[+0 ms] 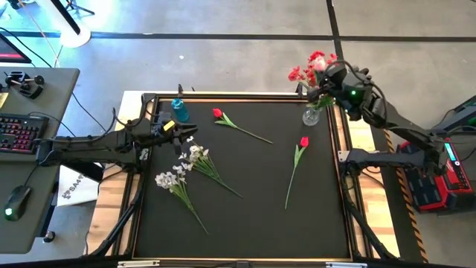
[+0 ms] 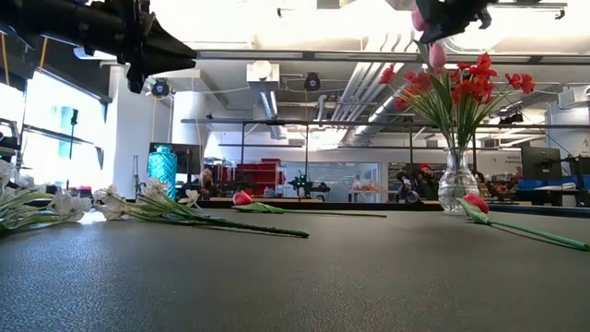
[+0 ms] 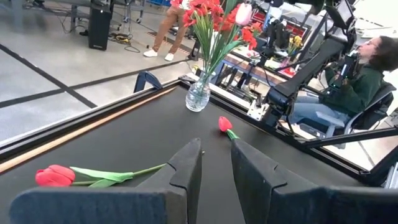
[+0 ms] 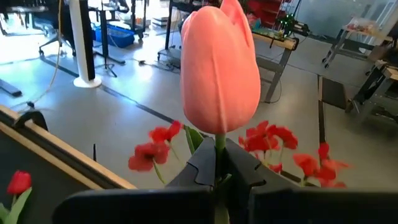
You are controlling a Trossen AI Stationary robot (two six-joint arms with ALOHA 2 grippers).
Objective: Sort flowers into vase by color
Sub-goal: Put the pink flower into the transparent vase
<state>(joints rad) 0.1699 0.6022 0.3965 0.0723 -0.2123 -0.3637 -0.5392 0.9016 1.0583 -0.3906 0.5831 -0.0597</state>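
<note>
The right gripper [image 4: 217, 165] is closed on the green stem of a pale pink tulip [image 4: 220, 68], whose bloom stands upright directly above the two dark fingers [image 4: 202, 163]. Red clustered sprays [image 4: 273, 140] lie behind and below the bloom. A single red bud [image 4: 19, 182] lies on the dark table surface [image 4: 37, 180], well apart from the gripper.

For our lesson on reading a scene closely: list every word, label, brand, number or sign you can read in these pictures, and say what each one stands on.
No text can be read in any view.
White sheet on the floor left of the table: dark print, too small to read.
Red unit right of the table: a lit panel, characters too blurred to read.
Glass vase, blue vase and table: no markings visible.
</note>
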